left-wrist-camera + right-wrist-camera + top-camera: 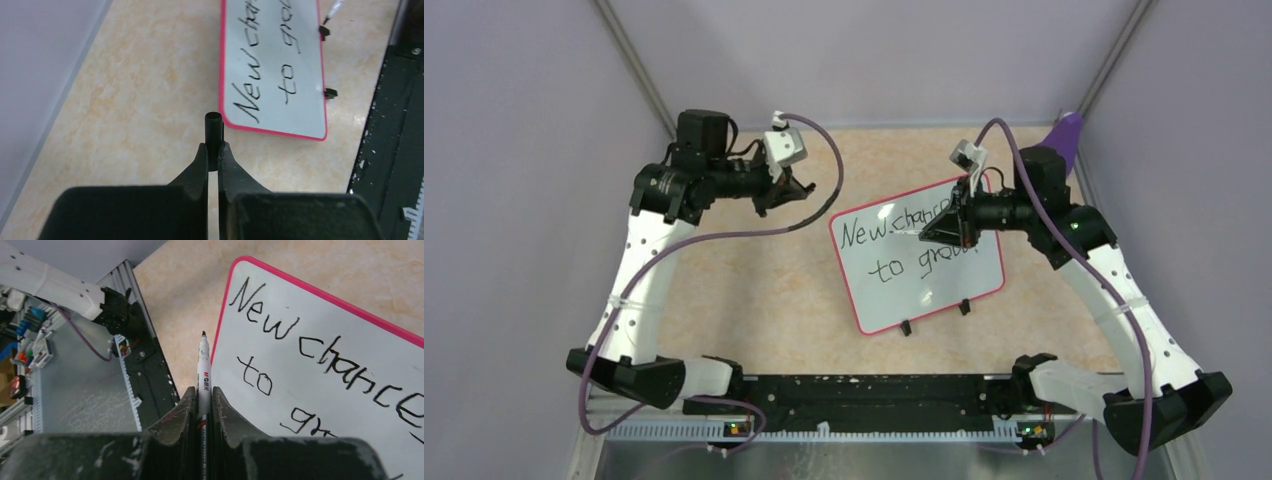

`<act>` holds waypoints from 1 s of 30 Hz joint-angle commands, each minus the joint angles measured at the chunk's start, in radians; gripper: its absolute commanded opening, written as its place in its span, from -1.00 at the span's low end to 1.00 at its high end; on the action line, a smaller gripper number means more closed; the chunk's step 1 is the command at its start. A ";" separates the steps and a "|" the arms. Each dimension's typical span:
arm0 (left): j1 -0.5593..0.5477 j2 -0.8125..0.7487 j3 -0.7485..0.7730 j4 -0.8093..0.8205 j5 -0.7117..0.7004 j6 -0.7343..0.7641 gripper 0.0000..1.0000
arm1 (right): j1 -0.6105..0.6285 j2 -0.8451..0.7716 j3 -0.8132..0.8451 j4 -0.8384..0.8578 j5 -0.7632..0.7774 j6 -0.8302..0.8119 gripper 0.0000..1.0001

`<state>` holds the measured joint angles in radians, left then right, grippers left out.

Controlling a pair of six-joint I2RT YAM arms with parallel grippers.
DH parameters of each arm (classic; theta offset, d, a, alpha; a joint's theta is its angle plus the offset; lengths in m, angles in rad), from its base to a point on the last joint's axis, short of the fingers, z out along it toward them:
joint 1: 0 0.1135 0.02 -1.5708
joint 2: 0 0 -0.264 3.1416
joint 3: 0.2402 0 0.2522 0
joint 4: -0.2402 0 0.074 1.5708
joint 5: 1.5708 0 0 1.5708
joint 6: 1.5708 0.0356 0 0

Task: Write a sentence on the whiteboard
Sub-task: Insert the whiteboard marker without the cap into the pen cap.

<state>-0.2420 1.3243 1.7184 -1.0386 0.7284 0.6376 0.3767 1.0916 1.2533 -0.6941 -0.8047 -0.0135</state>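
Black fingers fill the foreground of each wrist view. Your left gripper is pinched on a small black cap, held over the table just beside the board's corner. Your right gripper is clamped on a white marker, bare tip pointing away from the fingers. The pink-rimmed board lies flat on the table, right of centre, under the right gripper. The sentence runs in two lines, "New chances" over "to gro…"; the gripper hides the last letters, so you cannot confirm the ending. The tip looks lifted off the surface. Judging by this, writing is at or near its end. Your next move likely calls for bringing marker and cap together, tip lined up squarely with the cap's opening.
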 commanded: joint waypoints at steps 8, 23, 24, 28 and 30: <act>-0.314 0.008 -0.045 -0.017 0.004 -0.001 -1.00 | -0.005 0.024 -0.004 0.192 -0.201 0.185 -1.00; -0.450 0.080 -0.042 0.009 -0.143 -0.048 -1.00 | 0.012 0.034 -0.018 0.210 -0.224 0.218 -1.00; -0.454 0.082 -0.040 0.009 -0.145 -0.048 -1.00 | 0.014 0.035 -0.018 0.207 -0.219 0.214 -1.00; -0.465 0.089 -0.030 0.009 -0.151 -0.046 -1.00 | 0.031 0.043 -0.012 0.182 -0.202 0.187 -1.00; -0.465 0.091 -0.028 0.009 -0.153 -0.046 -1.00 | 0.034 0.042 -0.009 0.167 -0.188 0.170 -1.00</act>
<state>-0.7010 1.4120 1.6733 -1.0546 0.5858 0.5999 0.3927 1.1297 1.2304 -0.5179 -1.0107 0.1963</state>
